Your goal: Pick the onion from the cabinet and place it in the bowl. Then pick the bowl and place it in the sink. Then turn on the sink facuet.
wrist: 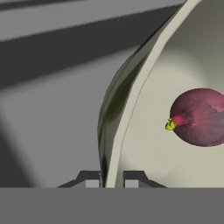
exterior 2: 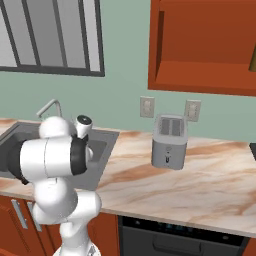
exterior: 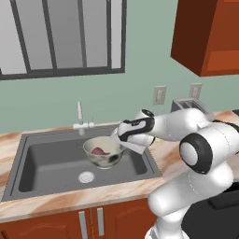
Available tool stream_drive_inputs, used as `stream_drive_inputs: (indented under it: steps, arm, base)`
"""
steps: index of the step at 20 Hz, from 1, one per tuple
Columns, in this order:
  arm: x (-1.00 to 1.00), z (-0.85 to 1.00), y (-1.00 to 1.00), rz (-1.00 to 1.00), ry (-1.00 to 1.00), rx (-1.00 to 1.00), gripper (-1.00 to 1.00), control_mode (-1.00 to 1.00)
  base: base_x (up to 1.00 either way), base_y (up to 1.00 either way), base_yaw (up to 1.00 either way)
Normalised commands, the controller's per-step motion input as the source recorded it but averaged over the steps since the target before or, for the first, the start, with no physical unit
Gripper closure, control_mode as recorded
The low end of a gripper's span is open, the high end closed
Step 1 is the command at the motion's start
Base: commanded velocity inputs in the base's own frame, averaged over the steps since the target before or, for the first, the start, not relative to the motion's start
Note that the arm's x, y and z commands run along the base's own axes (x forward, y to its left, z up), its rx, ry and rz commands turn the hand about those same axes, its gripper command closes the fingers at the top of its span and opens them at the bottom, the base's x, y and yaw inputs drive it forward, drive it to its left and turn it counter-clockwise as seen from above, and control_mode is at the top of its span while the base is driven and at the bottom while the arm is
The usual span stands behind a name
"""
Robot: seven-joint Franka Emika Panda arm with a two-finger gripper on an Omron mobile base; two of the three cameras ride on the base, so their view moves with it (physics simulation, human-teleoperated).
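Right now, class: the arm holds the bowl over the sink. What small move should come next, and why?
Probably lower it: the pincer grips the pale cream bowl's rim, the reddish-purple onion sits inside, and the bowl appears to hang above the dark grey sink floor.

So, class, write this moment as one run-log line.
stage: bowl to sink | end effector: shut on bowl rim | onion: inside bowl | bowl: held over sink | faucet: untouched
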Motion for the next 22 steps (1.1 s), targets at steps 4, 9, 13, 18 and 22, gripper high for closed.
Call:
stream_drive_inputs:
  steps: [4, 9, 13, 18, 22]
  arm:
    - [0.34, -0.16, 0.32, 0.00, 0.00, 0.00, 1.00, -1.00]
    - [0.25, -0.42, 0.21, 0.00, 0.00, 0.00, 1.00, -1.00]
    - [0.29, -0.49, 0.26, 0.00, 0.00, 0.00, 1.00, -1.00]
    - [0.45, -0.41, 0.27, 0.02, 0.00, 0.00, 1.00, -1.00]
    - [0.41, -0.37, 0.17, 0.07, 0.00, 0.00, 1.00, -1.00]
  base:
    - [0.00, 0.00, 0.00]
    - [0.00, 0.00, 0.00]
    - [0.00, 0.00, 0.00]
    - [0.00, 0.00, 0.00]
    - [0.00, 0.00, 0.00]
